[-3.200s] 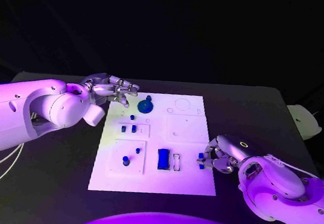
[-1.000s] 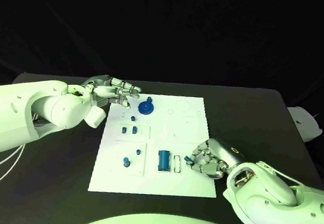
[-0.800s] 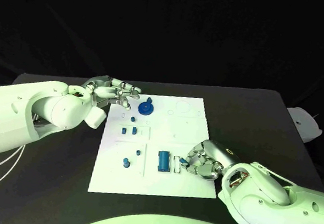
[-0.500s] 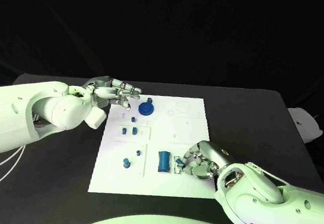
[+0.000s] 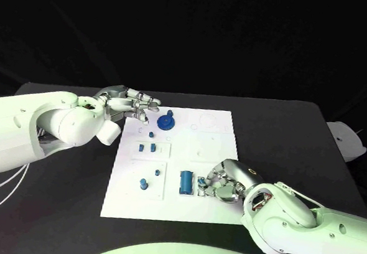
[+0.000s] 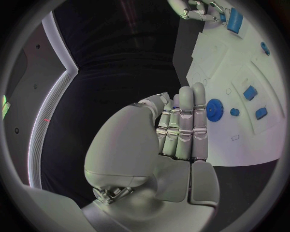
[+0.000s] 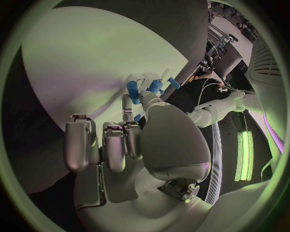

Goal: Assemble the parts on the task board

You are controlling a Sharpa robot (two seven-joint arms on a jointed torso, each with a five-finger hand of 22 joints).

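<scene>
Meanwhile, right hand (image 5: 223,185) pinches a blue part (image 5: 202,182) over the task board (image 5: 219,153).

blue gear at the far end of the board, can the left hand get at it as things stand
Probably yes. The left hand hovers at the task board's far left corner, right beside the blue gear, its fingers holding nothing, and nothing lies between them.

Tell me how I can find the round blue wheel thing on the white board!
Look at the white task board in the middle of the black table. Go to its far edge, near the robot's left hand. The blue gear lies there; it is the only round, toothed blue part, while the other blue parts nearby are small blocks.
</scene>
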